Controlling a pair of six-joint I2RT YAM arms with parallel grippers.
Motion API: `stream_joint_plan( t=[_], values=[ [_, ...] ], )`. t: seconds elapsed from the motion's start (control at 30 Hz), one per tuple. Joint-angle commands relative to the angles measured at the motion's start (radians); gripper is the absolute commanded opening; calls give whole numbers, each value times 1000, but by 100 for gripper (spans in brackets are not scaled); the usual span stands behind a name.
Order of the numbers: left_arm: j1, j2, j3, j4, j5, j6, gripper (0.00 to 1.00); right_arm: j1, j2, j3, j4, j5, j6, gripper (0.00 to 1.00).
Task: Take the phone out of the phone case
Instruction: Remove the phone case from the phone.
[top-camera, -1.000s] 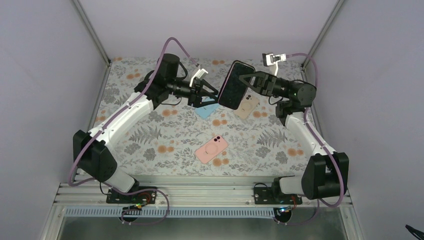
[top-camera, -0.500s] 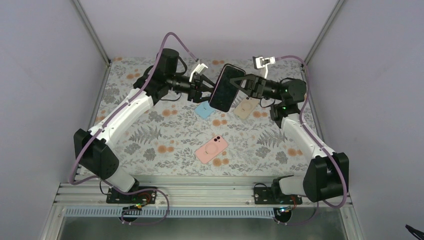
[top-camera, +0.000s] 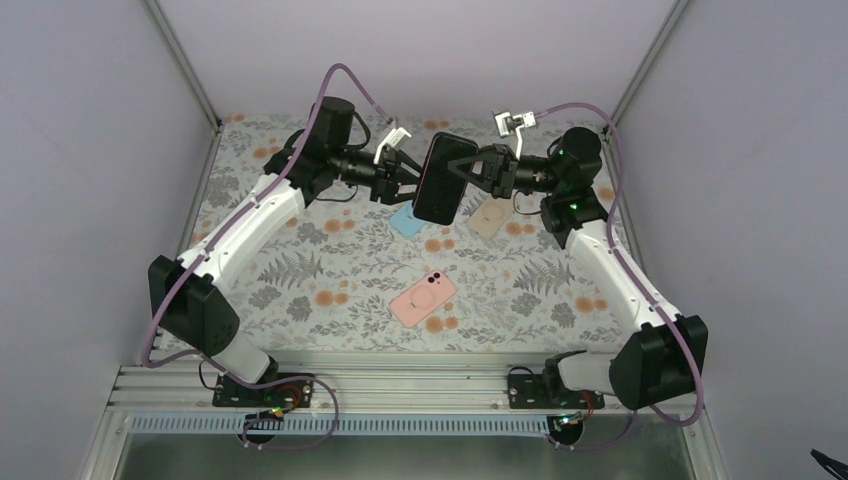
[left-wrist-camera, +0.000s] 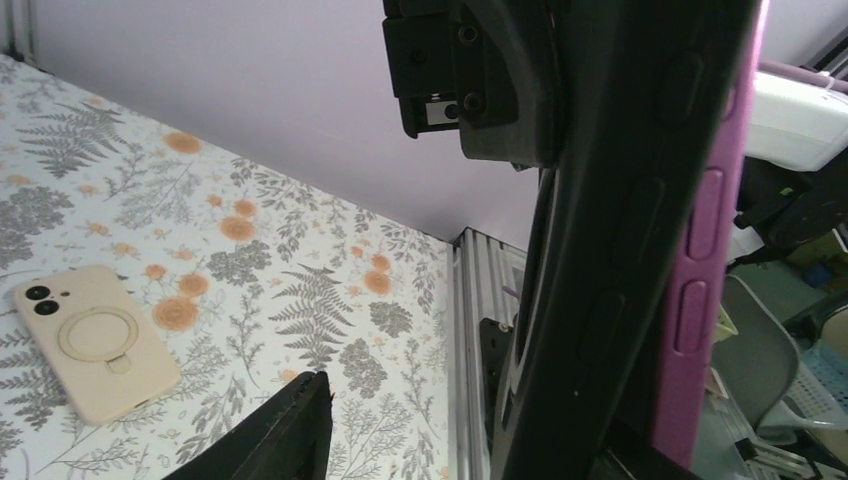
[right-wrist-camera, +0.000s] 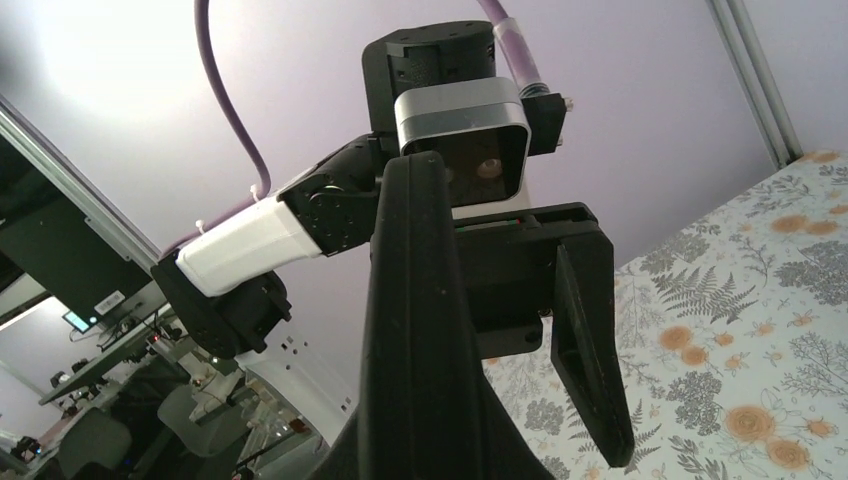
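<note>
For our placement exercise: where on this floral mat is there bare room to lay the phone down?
Free on the mat: the patches left and right of the pink case, and the near strip in front of it. Crowded: the far middle, where the held phone hangs by the blue case and beige case.

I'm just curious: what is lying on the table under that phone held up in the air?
Below the phone lie a blue case, partly hidden by it, and a beige case beside that. Whatever sits on the table directly behind the phone is covered.

Soft even light; wrist-view foregrounds blurred, some glare
</note>
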Motion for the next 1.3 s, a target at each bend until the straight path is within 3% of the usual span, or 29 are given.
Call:
stream_joint_plan(
  t=[0.0, 0.33, 0.5, 0.63, 0.83, 0.97, 1.1, 1.27],
  values=[
    [-15, -13, 23, 171, 56, -50, 49, 82, 34, -2, -147, -163, -76, 4],
    [-9, -32, -87, 371, 128, -233, 26, 86, 127, 22, -115, -193, -34, 4],
    [40, -32, -222, 549, 142, -447, 13, 72, 179, 68, -170, -183, -80, 5],
    [80, -33, -314, 702, 143, -586, 3, 50, 209, 93, -211, -163, -99, 17],
    [102, -23, -389, 863, 142, -752, 2, 17, 239, 115, -251, -128, -115, 31],
    [110, -24, -416, 865, 131, -764, 2, -3, 236, 124, -252, -116, -110, 43],
    [118, -24, -427, 863, 118, -770, 2, -26, 213, 139, -252, -104, -113, 63],
    [134, -17, -430, 847, 88, -784, 2, -31, 175, 200, -419, -22, -303, 83]
  ],
)
